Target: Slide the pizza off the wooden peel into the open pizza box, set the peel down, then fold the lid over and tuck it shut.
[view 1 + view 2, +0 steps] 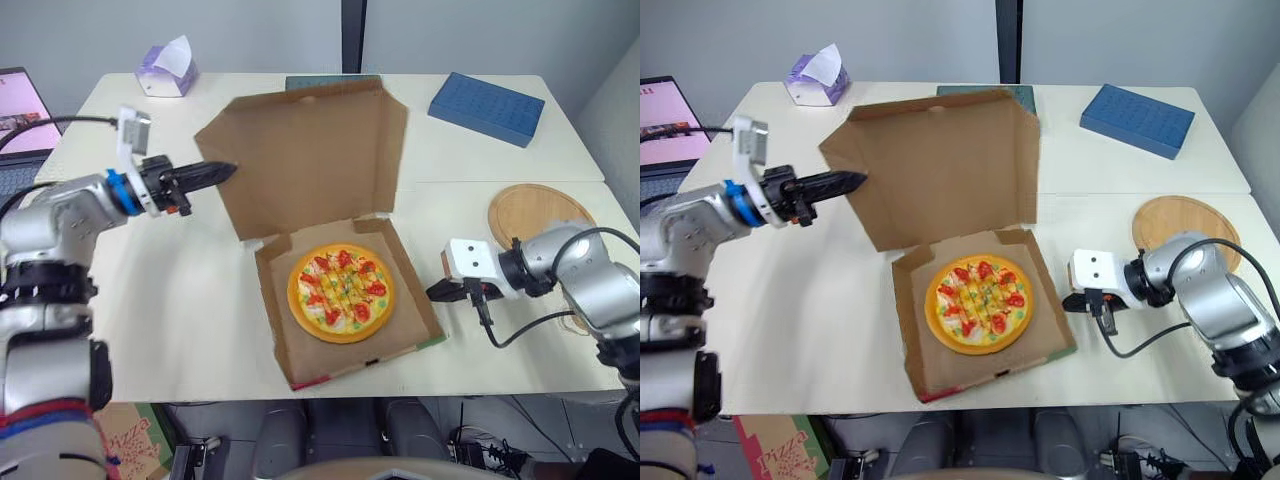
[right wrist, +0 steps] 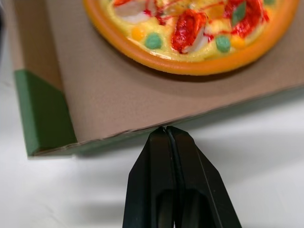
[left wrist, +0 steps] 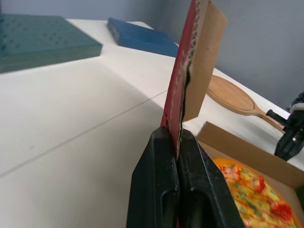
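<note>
The pizza (image 1: 342, 292) lies flat in the open cardboard box (image 1: 300, 360) near the table's front middle. The brown lid (image 1: 310, 160) stands raised behind it, tilted back. My left gripper (image 1: 222, 172) is shut on the lid's left edge; the left wrist view shows its fingers (image 3: 159, 190) pinching the cardboard lid (image 3: 199, 71). My right gripper (image 1: 435, 292) is shut with nothing in it, and its tips (image 2: 166, 130) touch the outer wall of the box (image 2: 45, 114) on the right side. The round wooden peel (image 1: 535, 212) rests on the table at the right.
A tissue box (image 1: 167, 70) sits at the back left, with a laptop (image 1: 20, 110) off the table's left edge. A blue perforated block (image 1: 487, 107) lies at the back right and a dark green board (image 1: 330, 82) behind the lid.
</note>
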`<action>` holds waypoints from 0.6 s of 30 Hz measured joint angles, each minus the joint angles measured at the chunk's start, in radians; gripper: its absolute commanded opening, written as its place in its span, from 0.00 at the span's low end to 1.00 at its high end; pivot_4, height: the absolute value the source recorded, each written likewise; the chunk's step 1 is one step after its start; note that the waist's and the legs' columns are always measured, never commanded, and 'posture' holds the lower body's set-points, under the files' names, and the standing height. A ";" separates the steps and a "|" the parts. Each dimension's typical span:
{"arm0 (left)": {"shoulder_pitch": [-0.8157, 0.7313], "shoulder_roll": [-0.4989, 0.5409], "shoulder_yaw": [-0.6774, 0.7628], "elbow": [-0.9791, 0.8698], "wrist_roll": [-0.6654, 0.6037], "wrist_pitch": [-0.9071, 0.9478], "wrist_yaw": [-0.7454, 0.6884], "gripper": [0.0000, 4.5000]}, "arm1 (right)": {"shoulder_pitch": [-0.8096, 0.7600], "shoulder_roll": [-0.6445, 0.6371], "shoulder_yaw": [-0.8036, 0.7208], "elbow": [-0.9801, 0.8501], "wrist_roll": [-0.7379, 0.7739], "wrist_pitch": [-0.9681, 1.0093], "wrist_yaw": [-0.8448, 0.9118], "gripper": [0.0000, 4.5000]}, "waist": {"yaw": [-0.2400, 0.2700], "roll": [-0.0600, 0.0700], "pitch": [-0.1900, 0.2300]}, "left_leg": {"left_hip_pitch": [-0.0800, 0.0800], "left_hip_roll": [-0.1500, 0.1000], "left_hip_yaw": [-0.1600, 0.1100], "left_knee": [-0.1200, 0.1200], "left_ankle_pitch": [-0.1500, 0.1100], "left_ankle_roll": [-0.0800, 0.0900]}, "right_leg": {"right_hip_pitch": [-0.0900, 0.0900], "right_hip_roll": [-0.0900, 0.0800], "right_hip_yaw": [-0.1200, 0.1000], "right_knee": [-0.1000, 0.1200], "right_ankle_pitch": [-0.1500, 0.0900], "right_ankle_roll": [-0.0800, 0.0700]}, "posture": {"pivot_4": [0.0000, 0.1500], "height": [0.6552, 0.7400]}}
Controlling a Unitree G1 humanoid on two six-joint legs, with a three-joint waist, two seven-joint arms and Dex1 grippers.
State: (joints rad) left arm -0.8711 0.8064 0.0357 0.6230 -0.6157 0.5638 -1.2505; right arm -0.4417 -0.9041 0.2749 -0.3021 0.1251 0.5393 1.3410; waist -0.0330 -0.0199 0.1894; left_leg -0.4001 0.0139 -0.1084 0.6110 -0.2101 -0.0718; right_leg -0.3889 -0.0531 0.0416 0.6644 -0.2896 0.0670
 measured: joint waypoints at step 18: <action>-0.189 -0.067 0.002 0.282 0.244 -0.319 -0.182 0.00 | -0.046 0.285 -0.325 -0.122 0.186 0.293 -0.476 0.59 | -0.001 -0.001 0.001 | -0.001 0.000 -0.001 0.000 0.000 0.000 | 0.000 0.000 0.000 0.001 0.002 -0.002 | 1.00 1.00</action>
State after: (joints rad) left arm -1.0597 0.7391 0.0379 0.9054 -0.3721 0.2448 -1.4329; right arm -0.4882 -0.6188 -0.0503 -0.4237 0.3111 0.8327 0.8652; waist -0.0338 -0.0212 0.1900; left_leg -0.4007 0.0138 -0.1093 0.6111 -0.2100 -0.0717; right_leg -0.3893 -0.0533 0.0414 0.6658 -0.2880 0.0647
